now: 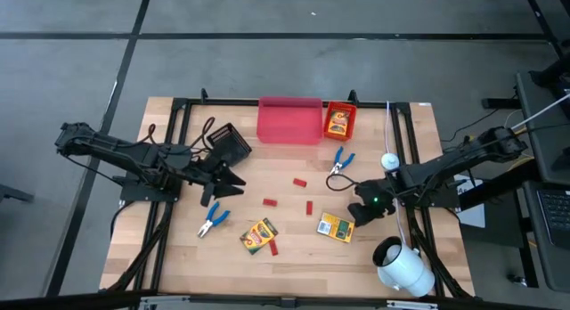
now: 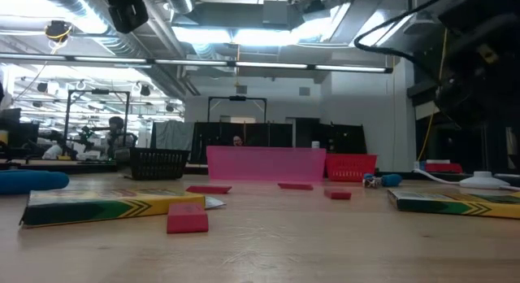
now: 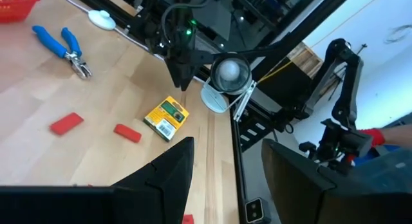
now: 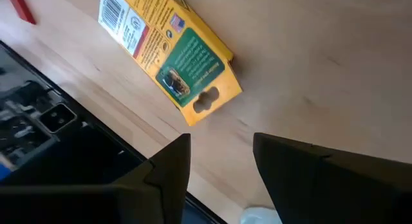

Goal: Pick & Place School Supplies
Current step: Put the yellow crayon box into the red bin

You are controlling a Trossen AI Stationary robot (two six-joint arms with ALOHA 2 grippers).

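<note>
One yellow-and-green crayon box (image 1: 335, 227) (image 4: 168, 53) lies flat on the wooden table at the right. My right gripper (image 1: 356, 214) (image 4: 222, 166) hovers open just beside its green end, tilted downward, nothing between the fingers. A second crayon box (image 1: 258, 234) lies near the front middle, and a third (image 1: 339, 124) sits in the orange bin. Blue-handled pliers lie at the left (image 1: 214, 219) and the right (image 1: 339, 160). Several red pieces (image 1: 300, 181) are scattered in the middle. My left gripper (image 1: 227, 187) (image 3: 228, 172) is open at the left, above the table.
A pink bin (image 1: 289, 120), an orange bin (image 1: 352, 110) and a black mesh bin (image 1: 230, 142) stand along the far edge. A large white cylinder (image 1: 403, 265) lies at the near right corner. A small white round object (image 1: 389, 160) sits by the right rail.
</note>
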